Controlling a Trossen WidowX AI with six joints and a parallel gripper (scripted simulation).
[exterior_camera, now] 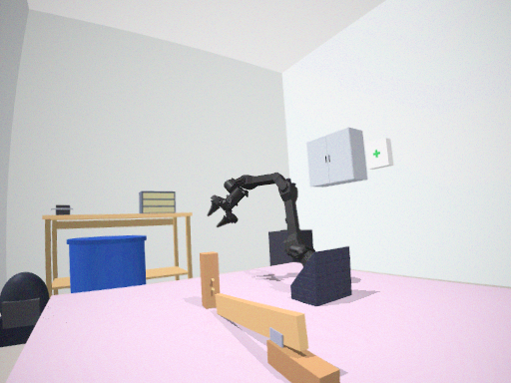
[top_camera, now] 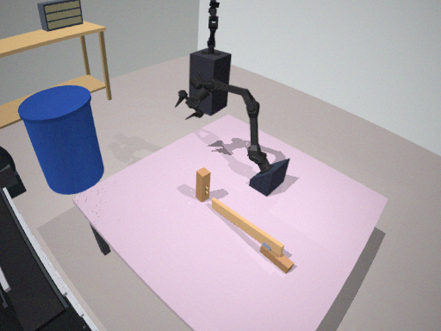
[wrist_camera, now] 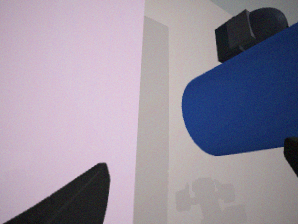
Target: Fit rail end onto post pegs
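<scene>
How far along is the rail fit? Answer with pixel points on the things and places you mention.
Not fitted yet. Already in place: far end of the rail (top_camera: 247,225) (exterior_camera: 261,316) sits in the bracket (top_camera: 266,246) (exterior_camera: 276,337) on the footboard block (top_camera: 276,259) (exterior_camera: 301,365). In hand: nothing, gripper (top_camera: 184,109) (exterior_camera: 214,219) open above table height. Left: grip and lift the near end, seat it on the post's (top_camera: 202,185) (exterior_camera: 210,280) two exposed pegs (top_camera: 207,190) (exterior_camera: 213,286), level, release.
</scene>
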